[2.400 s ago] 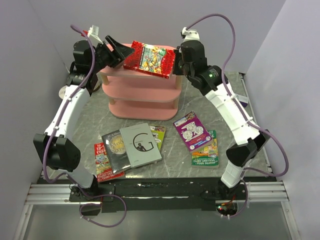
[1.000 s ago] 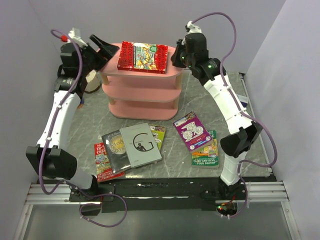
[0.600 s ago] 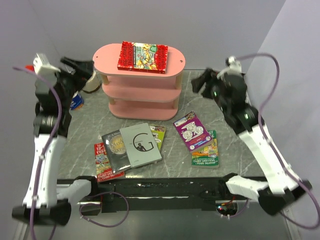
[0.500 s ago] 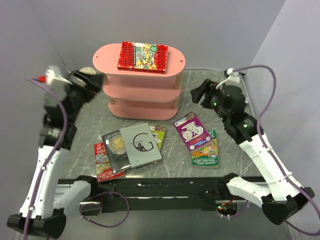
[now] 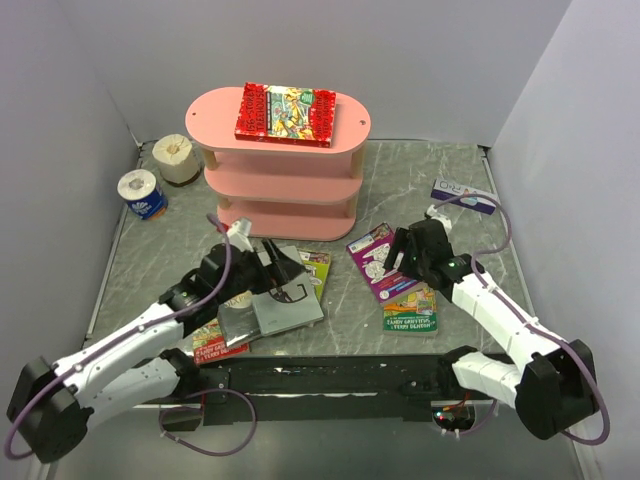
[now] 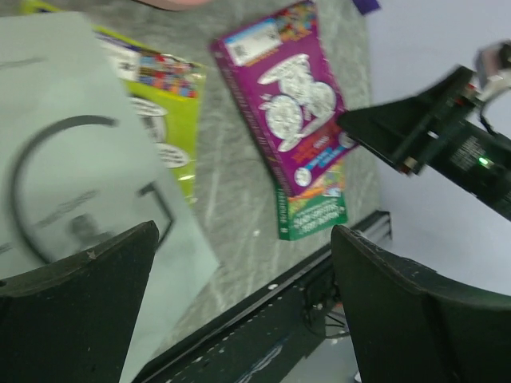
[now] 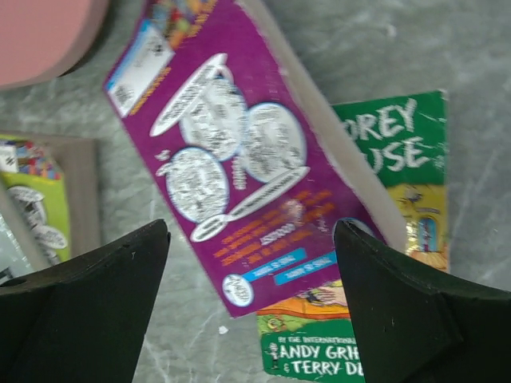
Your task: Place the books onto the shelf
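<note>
The pink shelf (image 5: 283, 190) stands at the back, and a red book (image 5: 287, 113) lies flat on its top board. My left gripper (image 5: 288, 272) hovers open over the grey "G" book (image 5: 290, 310), which overlaps a dark book (image 5: 222, 298) and a lime-green one (image 5: 320, 266). In the left wrist view the open left gripper (image 6: 243, 239) holds nothing above the grey book (image 6: 72, 183). My right gripper (image 5: 399, 257) is open just above the purple book (image 5: 372, 262), which lies partly on a green book (image 5: 413, 312). The right wrist view shows the right gripper (image 7: 251, 231) astride the purple book (image 7: 231, 175), not touching it.
Two toilet rolls (image 5: 180, 158) (image 5: 141, 193) stand left of the shelf. A small white-and-blue box (image 5: 462, 195) lies at the right wall. Another red book (image 5: 205, 337) pokes out under the dark one. A black rail (image 5: 330, 375) runs along the front edge.
Both arms left the shelf top and swung down to the books on the table. The right gripper opened, and the red book stays on the top board.
</note>
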`<move>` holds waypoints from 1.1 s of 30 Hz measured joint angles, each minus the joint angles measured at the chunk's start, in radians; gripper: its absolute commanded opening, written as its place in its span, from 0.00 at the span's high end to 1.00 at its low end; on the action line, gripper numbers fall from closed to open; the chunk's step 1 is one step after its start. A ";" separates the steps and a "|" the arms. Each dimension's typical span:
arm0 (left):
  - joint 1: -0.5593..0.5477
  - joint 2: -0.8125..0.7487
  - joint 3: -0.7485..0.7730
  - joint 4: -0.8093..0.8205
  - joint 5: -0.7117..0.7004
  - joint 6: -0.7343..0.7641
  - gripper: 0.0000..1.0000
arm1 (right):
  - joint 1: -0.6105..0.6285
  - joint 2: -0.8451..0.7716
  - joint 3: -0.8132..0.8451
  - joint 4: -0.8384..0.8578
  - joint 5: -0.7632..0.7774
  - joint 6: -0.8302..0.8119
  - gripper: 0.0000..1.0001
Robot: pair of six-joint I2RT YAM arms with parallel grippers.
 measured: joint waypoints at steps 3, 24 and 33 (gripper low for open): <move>-0.057 0.073 0.007 0.096 0.008 -0.018 0.04 | -0.039 0.005 -0.013 0.005 0.000 0.012 0.09; -0.190 0.383 0.068 0.287 0.035 -0.070 0.02 | -0.161 0.123 -0.068 0.043 -0.023 0.010 0.08; -0.204 0.454 0.106 0.307 0.038 -0.090 0.03 | -0.178 0.122 -0.139 0.193 -0.290 0.018 0.22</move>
